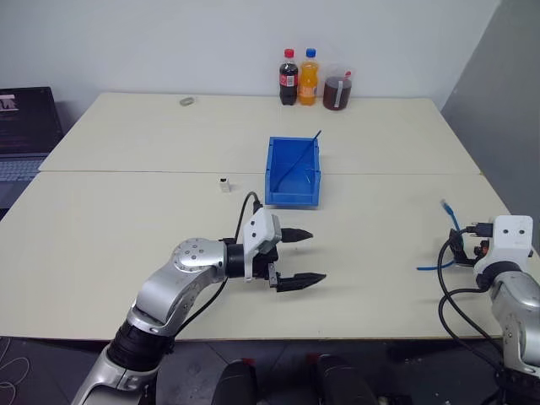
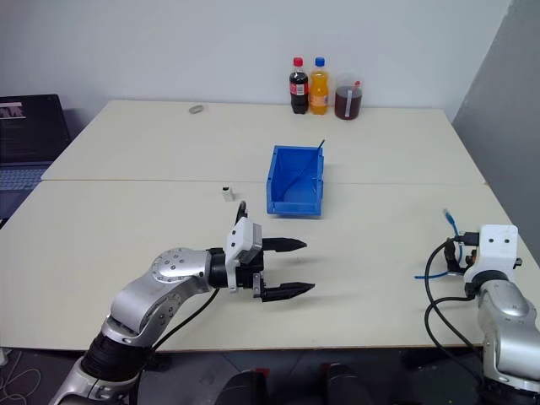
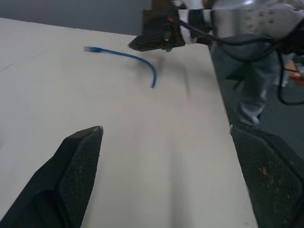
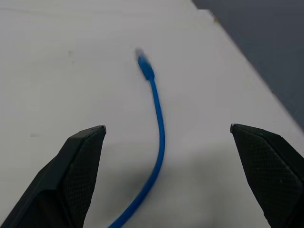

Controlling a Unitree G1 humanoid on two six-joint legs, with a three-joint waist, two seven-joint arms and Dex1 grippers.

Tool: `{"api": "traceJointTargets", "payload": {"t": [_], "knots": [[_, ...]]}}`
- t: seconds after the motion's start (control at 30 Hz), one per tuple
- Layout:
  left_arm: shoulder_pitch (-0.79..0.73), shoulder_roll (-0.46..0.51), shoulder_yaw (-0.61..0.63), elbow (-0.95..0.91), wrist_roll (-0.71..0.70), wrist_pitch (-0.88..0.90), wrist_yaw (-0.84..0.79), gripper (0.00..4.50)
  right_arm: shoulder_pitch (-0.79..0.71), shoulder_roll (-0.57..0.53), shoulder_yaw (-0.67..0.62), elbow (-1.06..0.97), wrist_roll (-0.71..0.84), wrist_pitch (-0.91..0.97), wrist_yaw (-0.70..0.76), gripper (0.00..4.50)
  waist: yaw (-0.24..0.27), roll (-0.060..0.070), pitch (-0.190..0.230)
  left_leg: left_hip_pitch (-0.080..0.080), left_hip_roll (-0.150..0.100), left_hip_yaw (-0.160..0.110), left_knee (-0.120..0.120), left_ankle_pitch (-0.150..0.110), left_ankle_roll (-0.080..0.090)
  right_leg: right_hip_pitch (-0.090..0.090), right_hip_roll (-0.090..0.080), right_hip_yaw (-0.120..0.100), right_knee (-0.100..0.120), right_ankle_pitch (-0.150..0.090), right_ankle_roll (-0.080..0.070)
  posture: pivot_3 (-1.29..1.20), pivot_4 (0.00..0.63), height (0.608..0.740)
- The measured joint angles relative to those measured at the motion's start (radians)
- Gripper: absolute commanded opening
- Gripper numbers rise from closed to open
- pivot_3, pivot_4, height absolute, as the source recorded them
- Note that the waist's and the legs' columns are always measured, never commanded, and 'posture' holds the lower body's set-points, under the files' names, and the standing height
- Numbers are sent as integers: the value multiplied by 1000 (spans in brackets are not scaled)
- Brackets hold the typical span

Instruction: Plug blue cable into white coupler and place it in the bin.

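Blue cable (image 4: 159,128), thin, light-blue and limp, lies between our right gripper's (image 4: 166,175) spread, empty fingers; we judge gripping behind the plug (image 4: 145,64) best; left gripper (image 1: 295,257) gapes empty.

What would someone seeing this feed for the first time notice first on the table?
Probably the bright blue bin at the table's centre, with a thin dark rod leaning in it. Next, the left hand with fingers spread open in front of the bin, and the blue cable lying loose near the table's right edge, just ahead of the open right hand. The tiny white coupler left of the bin is easy to miss.
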Motion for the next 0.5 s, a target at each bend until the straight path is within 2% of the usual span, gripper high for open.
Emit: {"api": "traceJointTargets", "payload": {"t": [0.2, 0.3, 0.47, 0.5], "knots": [[-46, -14, -7, 60, 8, -10, -47, 4500, -67, -1, -26, 85, 41, 122, 7, 4462, -4, 0, 0, 0, 0, 1, 1, 0, 0, 0, 0, 1, 0, 0, 1, 0, 150, 740], [-62, -32, -10, 82, 19, -23, -48, 4500, -116, -7, -27, 131, 53, 144, 10, 3947, -4, 0, 0, 0, 0, 0, 1, 0, 0, 0, 0, 1, 0, 0, 1, 0, 150, 740], [-81, -49, -10, 126, 45, -50, -45, 4500, -183, -21, -35, 191, 81, 196, 20, 2509, -4, 0, 0, 0, 0, 0, 1, 0, 0, 1, 0, 1, -1, 0, 1, 0, 150, 740], [-81, -49, -10, 128, 47, -52, -45, 4500, -190, -17, -44, 197, 83, 204, 16, 2364, -3, 0, 0, 0, 0, 0, 1, 0, 0, 1, 0, 0, -1, 0, 1, 0, 150, 740]]}}
